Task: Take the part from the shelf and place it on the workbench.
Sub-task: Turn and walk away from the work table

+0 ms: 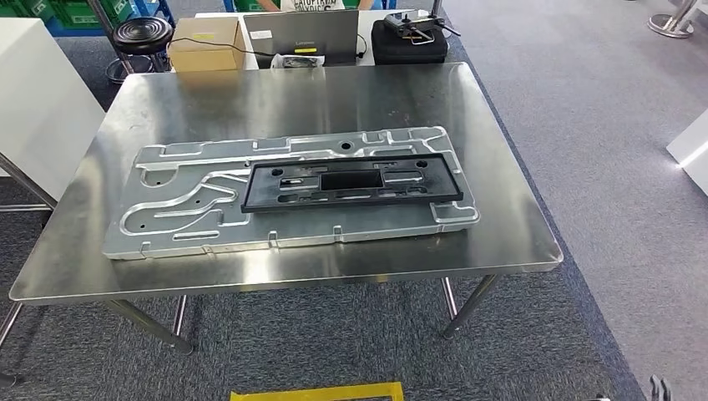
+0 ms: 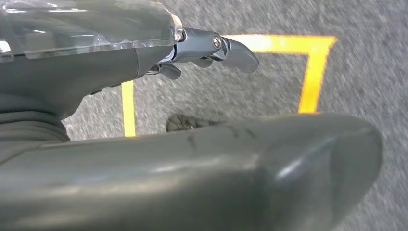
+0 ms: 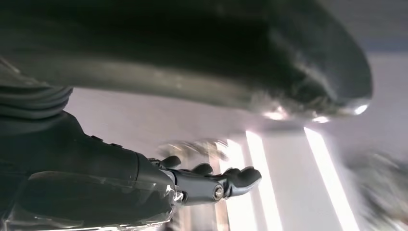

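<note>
The steel desk (image 1: 501,209) carries a large silver machined plate (image 1: 192,209), on whose right half the black rectangular part (image 1: 351,185) lies flat, while the left robot hand (image 2: 211,53) and right robot hand (image 3: 211,185) each hold nothing, fingers apart.

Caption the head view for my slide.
Black rectangular plastic frame lying on a silver machined metal plate atop the steel workbench.
</note>
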Controlling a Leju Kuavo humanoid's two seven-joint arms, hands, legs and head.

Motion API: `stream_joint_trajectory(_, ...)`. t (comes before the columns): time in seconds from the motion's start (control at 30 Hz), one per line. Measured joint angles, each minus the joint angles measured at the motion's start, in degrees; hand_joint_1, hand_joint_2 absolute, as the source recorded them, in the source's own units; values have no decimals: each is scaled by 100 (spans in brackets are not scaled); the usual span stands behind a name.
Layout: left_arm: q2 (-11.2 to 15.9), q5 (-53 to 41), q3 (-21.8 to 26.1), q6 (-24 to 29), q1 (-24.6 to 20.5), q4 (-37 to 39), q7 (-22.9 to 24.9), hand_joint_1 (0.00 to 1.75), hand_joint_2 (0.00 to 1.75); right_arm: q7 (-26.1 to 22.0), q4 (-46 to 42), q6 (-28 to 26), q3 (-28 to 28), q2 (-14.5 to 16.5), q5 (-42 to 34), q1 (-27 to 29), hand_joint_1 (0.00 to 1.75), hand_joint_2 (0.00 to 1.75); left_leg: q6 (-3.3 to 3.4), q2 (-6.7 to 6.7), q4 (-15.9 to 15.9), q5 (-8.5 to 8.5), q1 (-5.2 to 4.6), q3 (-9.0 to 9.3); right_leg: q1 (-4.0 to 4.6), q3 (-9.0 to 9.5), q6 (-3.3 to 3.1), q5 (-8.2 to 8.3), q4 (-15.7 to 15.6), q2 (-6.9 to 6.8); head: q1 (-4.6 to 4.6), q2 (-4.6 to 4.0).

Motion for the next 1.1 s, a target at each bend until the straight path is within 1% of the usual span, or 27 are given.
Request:
stream_joint_trajectory(0.03,0,-7,6,-3,12,0,-4,0,0,203,437,-88,-98,-20,182,-61,0,0,11,3,2,55,-4,-76,-3,-93,22,-299,369,2,0,0)
stream_joint_trajectory(0.07,0,-19,10,-11,28,0,-10,0,0,460,905,-152,-178,-38,361,-126,0,0,8,11,12,108,-8,-152,-6,-160,41,-504,726,3,0,0)
stream_joint_trajectory(0.1,-1,-41,12,-25,43,0,-19,0,0,748,1355,-184,-226,-48,527,-189,0,0,0,20,32,155,-11,-228,-9,-156,53,-572,957,3,0,0)
stream_joint_trajectory(0.13,-1,-63,13,-40,53,0,-28,0,0,1038,1789,-195,-255,-51,688,-239,0,0,-13,28,62,196,-12,-309,-14,-54,57,-520,996,2,-1,0)
stream_joint_trajectory(0.17,-3,-86,12,-55,59,0,-34,0,0,1283,2158,-195,-271,-54,817,-280,0,0,-28,31,100,230,-11,-388,-23,155,53,-393,822,2,-1,0)
stream_joint_trajectory(0.2,-5,-108,11,-66,60,0,-39,0,0,1461,2466,-195,-275,-53,917,-314,0,0,-47,32,148,256,-11,-460,-31,456,43,-270,464,3,-1,0)
stream_joint_trajectory(0.27,-10,-128,10,-73,60,0,-43,0,0,1598,2907,-199,-275,-55,1004,-389,0,0,-100,36,233,296,-22,-568,-18,994,-10,-231,-298,16,-2,0)
stream_joint_trajectory(0.3,-11,-133,10,-73,57,0,-46,0,0,1623,3080,-202,-275,-57,1019,-424,0,0,-131,38,263,317,-27,-594,-1,1128,-49,-266,-518,23,-3,0)
stream_joint_trajectory(0.33,-11,-135,10,-73,55,0,-50,0,0,1644,3224,-204,-275,-59,1028,-451,0,0,-165,40,274,344,-29,-607,21,1159,-91,-296,-599,28,-4,0)
stream_joint_trajectory(0.4,-8,-136,10,-73,66,0,-56,0,0,1672,3456,-198,-276,-64,1045,-482,0,0,-239,36,292,370,-21,-629,20,1102,-184,-226,-612,19,-5,0)
stream_joint_trajectory(0.43,-5,-137,10,-74,75,0,-57,0,0,1692,3546,-178,-277,-66,1070,-500,0,0,-270,31,363,277,-12,-669,13,1056,-235,-176,-619,10,-4,0)
stream_joint_trajectory(0.47,-2,-139,10,-77,84,0,-58,0,0,1712,3628,-145,-277,-66,1106,-518,0,0,-298,25,531,86,-5,-738,4,999,-280,-116,-630,1,-4,0)
stream_joint_trajectory(0.53,-1,-161,10,-87,84,0,-65,0,0,1770,3778,-44,-277,-53,1213,-547,0,0,-334,19,1179,-491,9,-940,14,853,-330,-6,-628,-14,-4,0)
stream_joint_trajectory(0.57,-3,-180,9,-93,82,0,-69,0,0,1804,3847,9,-275,-39,1269,-553,0,0,-349,18,1551,-714,13,-1027,22,777,-334,50,-623,-19,-4,0)
stream_joint_trajectory(0.6,-4,-208,5,-97,81,0,-72,0,0,1847,3916,63,-273,-18,1318,-560,0,0,-360,19,1832,-815,17,-1058,29,699,-333,106,-616,-24,-4,0)
stream_joint_trajectory(0.63,-4,-246,-2,-99,81,0,-72,0,0,1899,3981,114,-271,8,1351,-566,0,0,-363,19,1939,-780,19,-998,34,619,-328,162,-605,-26,-4,0)
stream_joint_trajectory(0.67,-4,-286,-15,-99,80,0,-69,0,0,1949,4038,158,-269,34,1352,-571,0,0,-356,19,1824,-637,21,-830,39,541,-319,214,-590,-27,-4,0)
stream_joint_trajectory(0.73,-7,-399,-65,-98,72,0,-48,0,0,2027,4126,232,-277,90,1260,-583,0,0,-305,17,1056,-361,17,-222,49,412,-291,301,-544,-26,-4,0)
stream_joint_trajectory(0.77,-9,-455,-96,-94,64,0,-34,0,0,2051,4156,265,-291,115,1189,-588,0,0,-271,17,598,-333,6,86,57,369,-269,336,-519,-27,-4,0)
stream_joint_trajectory(0.8,-17,-510,-131,-88,57,0,-21,0,0,2073,4182,308,-315,136,1117,-593,0,0,-239,16,267,-352,-10,294,61,347,-241,375,-503,-31,-4,0)
stream_joint_trajectory(0.83,-27,-553,-164,-82,51,1,-12,0,0,2091,4204,348,-345,151,1061,-597,0,0,-209,16,84,-387,-29,394,60,334,-208,415,-497,-36,-4,0)
stream_joint_trajectory(0.9,-62,-604,-220,-73,49,3,2,0,0,2126,4242,412,-408,161,988,-597,0,0,-134,25,26,-334,-35,352,46,319,-133,491,-500,-40,-4,0)
stream_joint_trajectory(0.93,-80,-614,-235,-72,47,5,8,0,0,2138,4254,425,-435,162,972,-595,0,0,-80,36,19,-278,-27,304,38,286,-102,432,-457,-31,-5,0)
stream_joint_trajectory(0.97,-95,-618,-244,-71,45,7,14,0,0,2148,4265,432,-455,163,961,-591,0,0,-29,49,5,-210,-14,242,33,232,-76,269,-334,-19,-4,0)
stream_joint_trajectory(1.0,-108,-619,-252,-71,43,9,17,0,0,2153,4275,437,-471,163,958,-588,0,0,10,61,-5,-141,-4,168,24,154,-56,19,-117,-6,-4,0)
stream_joint_trajectory(1.07,-118,-622,-275,-68,47,9,20,0,0,2156,4289,447,-498,164,954,-587,0,0,38,69,7,-15,-12,-10,12,-33,-18,-556,599,5,-4,0)
stream_joint_trajectory(1.1,-122,-623,-286,-67,50,9,21,0,0,2157,4294,456,-513,164,954,-588,0,0,35,70,22,46,-14,-102,8,-82,0,-692,927,6,-4,0)
